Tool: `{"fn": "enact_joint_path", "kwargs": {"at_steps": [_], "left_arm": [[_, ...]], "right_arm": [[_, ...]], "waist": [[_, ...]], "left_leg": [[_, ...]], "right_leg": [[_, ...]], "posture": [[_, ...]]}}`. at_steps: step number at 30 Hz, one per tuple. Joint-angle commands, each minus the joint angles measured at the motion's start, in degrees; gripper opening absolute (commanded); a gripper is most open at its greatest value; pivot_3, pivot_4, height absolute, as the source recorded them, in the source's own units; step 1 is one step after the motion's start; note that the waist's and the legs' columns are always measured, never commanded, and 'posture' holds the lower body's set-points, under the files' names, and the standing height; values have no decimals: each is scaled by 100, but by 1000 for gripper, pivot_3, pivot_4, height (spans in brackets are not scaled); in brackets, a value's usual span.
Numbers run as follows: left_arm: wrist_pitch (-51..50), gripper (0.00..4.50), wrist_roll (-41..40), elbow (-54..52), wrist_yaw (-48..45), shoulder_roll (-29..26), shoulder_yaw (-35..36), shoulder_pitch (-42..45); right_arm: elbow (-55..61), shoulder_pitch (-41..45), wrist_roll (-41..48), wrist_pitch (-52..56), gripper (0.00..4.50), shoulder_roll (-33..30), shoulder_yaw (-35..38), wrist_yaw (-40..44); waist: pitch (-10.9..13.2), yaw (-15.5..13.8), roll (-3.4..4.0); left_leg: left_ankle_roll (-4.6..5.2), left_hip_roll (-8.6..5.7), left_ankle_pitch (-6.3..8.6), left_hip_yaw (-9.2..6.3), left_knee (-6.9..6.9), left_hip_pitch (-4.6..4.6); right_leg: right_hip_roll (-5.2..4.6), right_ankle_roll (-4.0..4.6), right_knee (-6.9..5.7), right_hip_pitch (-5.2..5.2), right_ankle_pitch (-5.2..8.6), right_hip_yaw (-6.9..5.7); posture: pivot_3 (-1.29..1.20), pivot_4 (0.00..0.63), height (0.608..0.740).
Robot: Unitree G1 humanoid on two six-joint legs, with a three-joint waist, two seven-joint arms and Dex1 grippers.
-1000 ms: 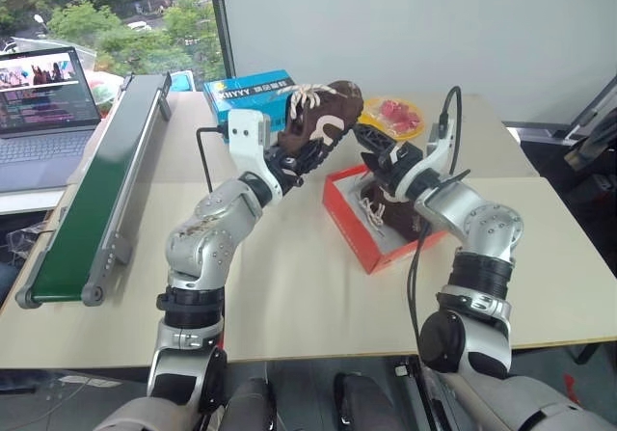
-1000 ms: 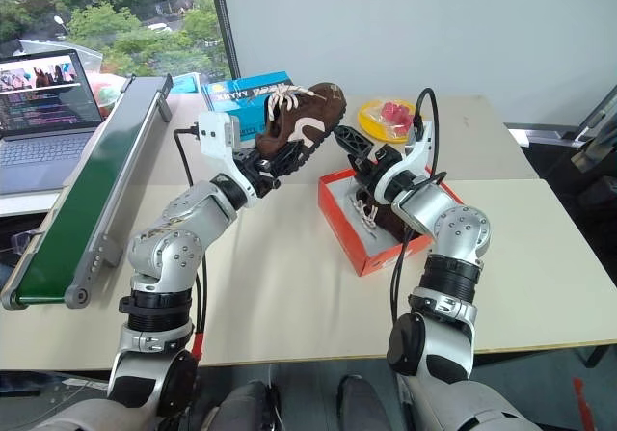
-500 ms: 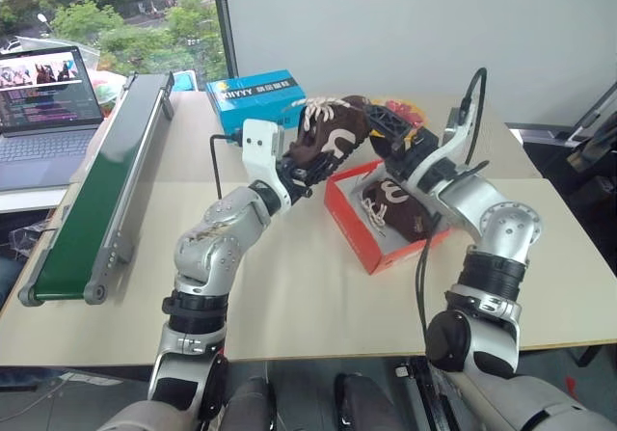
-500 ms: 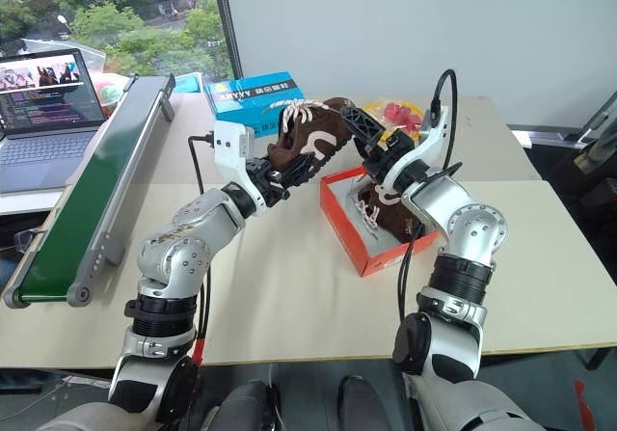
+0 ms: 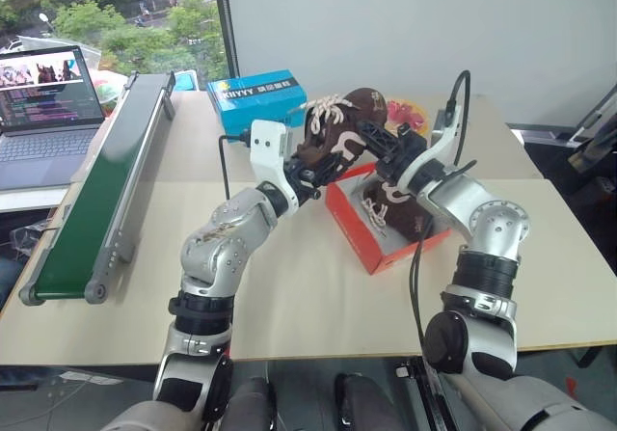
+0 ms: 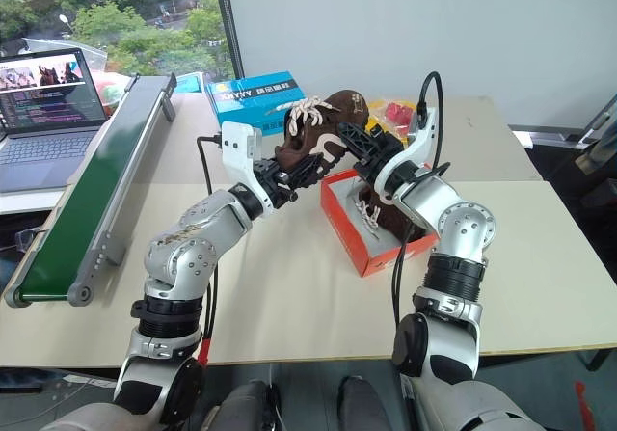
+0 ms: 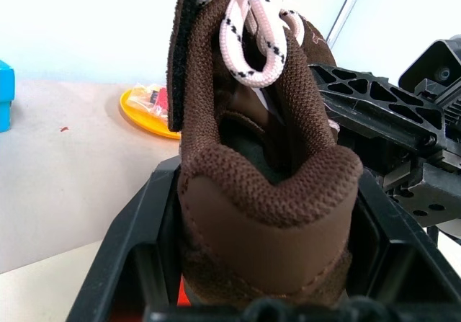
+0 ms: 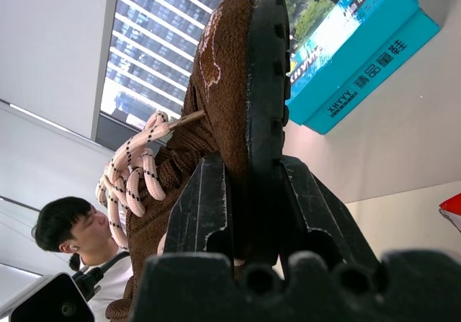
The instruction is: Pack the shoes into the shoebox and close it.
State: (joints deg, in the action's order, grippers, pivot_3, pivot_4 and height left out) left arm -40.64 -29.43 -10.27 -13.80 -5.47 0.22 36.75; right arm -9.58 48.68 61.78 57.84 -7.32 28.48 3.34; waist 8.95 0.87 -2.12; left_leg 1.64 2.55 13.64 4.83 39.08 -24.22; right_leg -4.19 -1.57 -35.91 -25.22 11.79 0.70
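One sneaker (image 5: 393, 209) already lies in the open shoebox (image 5: 349, 221) on the desk (image 5: 308, 286), while the second sneaker (image 5: 337, 134) hangs above it, heel clamped in the left claw (image 5: 310, 167) and sole pinched by the right claw (image 5: 374, 142), lid not yet closed

A robotics lab or office is showing here: a laptop (image 5: 43, 98) is running code at ten o'clock, a conveyor (image 5: 96, 190) is lying along the beige surface (image 5: 308, 306), trees showing through the window (image 5: 116, 16).
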Motion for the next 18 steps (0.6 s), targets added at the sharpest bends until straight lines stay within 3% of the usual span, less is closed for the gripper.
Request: {"fn": "enact_joint_path", "kwargs": {"at_steps": [1, 2, 9, 13, 18], "left_arm": [[8, 4311, -205, -304, -205, -31, 95, -34], [20, 4500, -167, -306, -201, -60, 99, -25], [210, 4500, -264, -21, -816, -1012, 667, 34], [417, 4500, -50, 324, -822, -1510, 990, 39], [499, 4500, 46, 379, -801, -1523, 979, -24]], "right_arm": [[123, 119, -65, -269, 361, -219, -94, 288], [79, 143, -116, -314, 358, -281, -119, 337], [-604, 885, -347, -636, 351, -1104, 22, 713], [-807, 1159, -1590, -544, 351, -2242, -1316, 1652], [-1247, 1547, -2938, -110, 351, -3295, -3269, 2968]], "waist": [[0, 1, 0], [0, 0, 0], [4, 21, 6], [8, 15, 13], [8, 3, 12]], "left_leg": [[0, 0, 0, 0, 0, 0], [0, 0, 0, 0, 0, 0], [1, 1, -1, 4, -1, 0], [1, 0, -1, 8, -7, -1], [2, -4, 0, 11, -5, 1]], "right_leg": [[0, 0, 0, 0, 0, 0], [0, 0, 0, 0, 0, 0], [2, 0, 3, -4, 0, 2], [1, 0, 8, -7, 1, 2], [-4, -2, 13, 0, 2, 2]], "posture": [[0, 150, 740], [0, 150, 740], [0, 150, 740], [0, 150, 740], [0, 150, 740]]}}
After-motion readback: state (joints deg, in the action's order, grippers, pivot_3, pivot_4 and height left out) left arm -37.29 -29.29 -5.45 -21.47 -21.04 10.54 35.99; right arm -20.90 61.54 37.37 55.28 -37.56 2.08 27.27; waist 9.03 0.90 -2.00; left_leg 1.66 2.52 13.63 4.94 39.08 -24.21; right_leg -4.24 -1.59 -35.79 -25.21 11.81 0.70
